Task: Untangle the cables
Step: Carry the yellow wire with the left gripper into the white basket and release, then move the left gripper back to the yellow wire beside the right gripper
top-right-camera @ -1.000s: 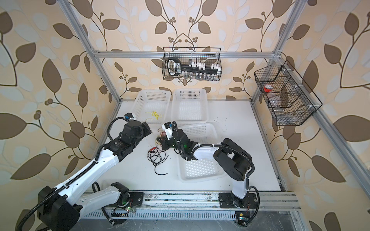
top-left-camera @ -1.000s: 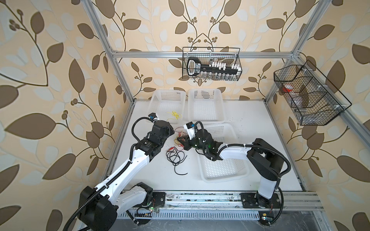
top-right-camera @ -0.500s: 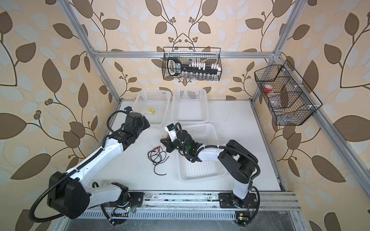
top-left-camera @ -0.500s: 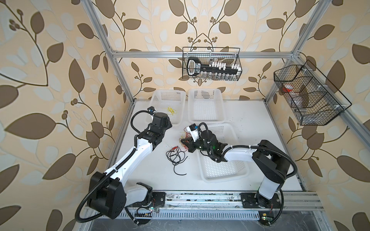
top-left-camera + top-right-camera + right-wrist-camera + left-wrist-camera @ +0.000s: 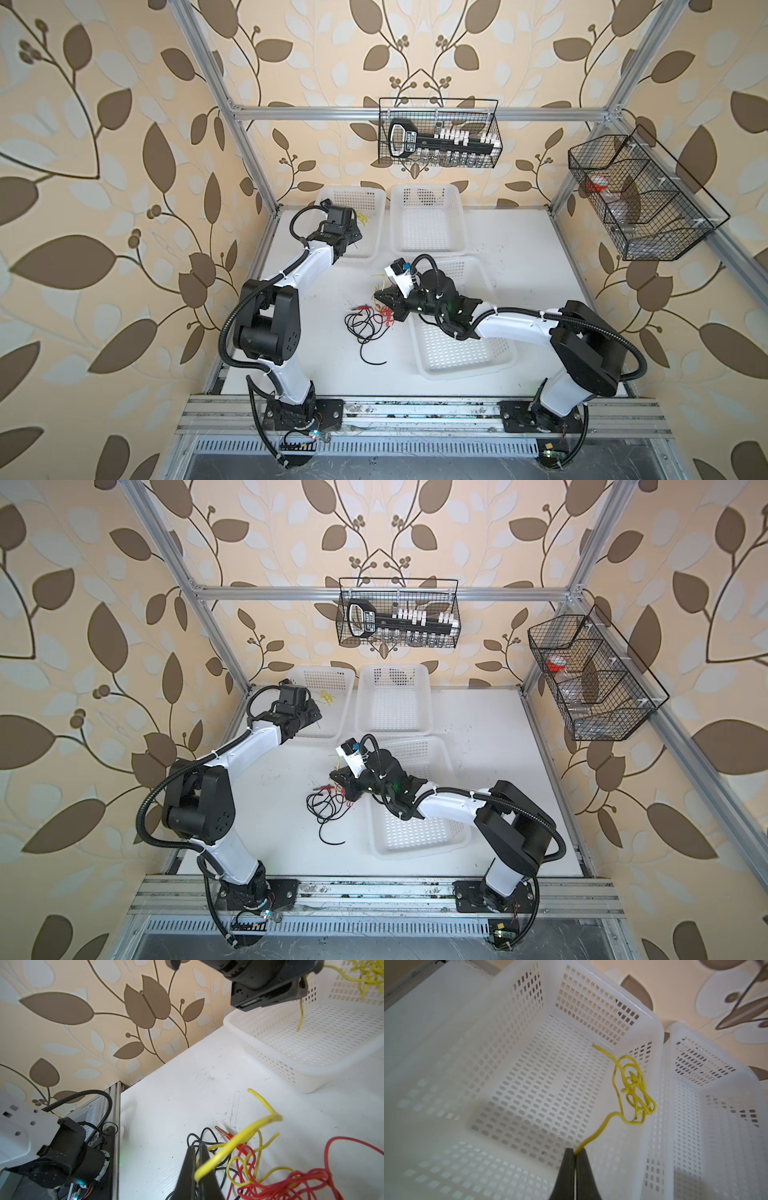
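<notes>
Of the cables, one yellow cable (image 5: 631, 1093) is clear of the rest; it hangs in a curled knot of its own loops over the inside of the far-left white basket (image 5: 591, 1001); left jaws are pressed together on one end of it, no gap showing; whether the loops touch the basket floor I cannot tell.

The remaining tangle (image 5: 368, 322) lies on the counter (image 5: 316, 299) just beside the near basket (image 5: 461, 361); black cable (image 5: 361, 336) sits in loose loops with one end trailing toward the front; red cable (image 5: 291, 1180) is bunched and crosses a second yellow cable (image 5: 247, 1134); a red alligator clip (image 5: 227, 1135) lies at the edge of the heap.

The right jaws are closed on that second yellow cable, which arches up out of the heap; the near basket and the middle basket (image 5: 424, 224) show no cable.

Judgement: about a third done at best; the first yellow is separated but not yet released; second yellow, red and black remain interlaced and unsorted.
</notes>
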### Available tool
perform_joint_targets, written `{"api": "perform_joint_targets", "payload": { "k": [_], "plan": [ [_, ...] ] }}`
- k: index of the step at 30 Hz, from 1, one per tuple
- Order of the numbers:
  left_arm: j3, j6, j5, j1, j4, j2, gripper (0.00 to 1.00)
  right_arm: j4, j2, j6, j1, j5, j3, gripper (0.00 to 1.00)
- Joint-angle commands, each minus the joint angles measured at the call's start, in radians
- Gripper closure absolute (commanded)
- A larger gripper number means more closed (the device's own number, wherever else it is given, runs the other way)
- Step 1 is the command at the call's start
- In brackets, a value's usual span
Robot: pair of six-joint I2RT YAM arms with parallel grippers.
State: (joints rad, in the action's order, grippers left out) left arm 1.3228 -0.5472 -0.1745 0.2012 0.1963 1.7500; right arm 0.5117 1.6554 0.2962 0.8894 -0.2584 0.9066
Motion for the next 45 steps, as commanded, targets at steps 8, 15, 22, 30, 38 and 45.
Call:
{"api": "perform_joint_targets", "payload": {
  "k": [8, 15, 22, 30, 38, 45],
  "plan": [
    [0.021, 0.014, 0.052, -0.011, 0.033, 0.051, 0.94, -0.013, -0.019, -0.037, 0.008, 0.011, -0.021, 1.0],
    [0.025, 0.021, 0.057, -0.011, 0.041, 0.057, 0.71, -0.019, -0.014, -0.043, 0.006, 0.021, -0.019, 1.0],
    [0.026, 0.035, 0.103, -0.011, 0.023, 0.012, 0.43, -0.018, -0.015, -0.029, -0.012, 0.02, -0.014, 1.0],
    [-0.133, -0.03, 0.158, -0.009, -0.026, -0.198, 0.19, -0.015, -0.019, 0.029, -0.062, -0.029, 0.018, 1.0],
    [-0.405, -0.106, 0.168, -0.003, -0.091, -0.461, 0.18, -0.011, -0.026, 0.076, -0.072, -0.08, 0.062, 1.0],
    [-0.575, -0.079, 0.186, 0.089, -0.152, -0.667, 0.19, -0.114, -0.012, 0.087, -0.072, -0.044, 0.141, 1.0]
  ]
}}
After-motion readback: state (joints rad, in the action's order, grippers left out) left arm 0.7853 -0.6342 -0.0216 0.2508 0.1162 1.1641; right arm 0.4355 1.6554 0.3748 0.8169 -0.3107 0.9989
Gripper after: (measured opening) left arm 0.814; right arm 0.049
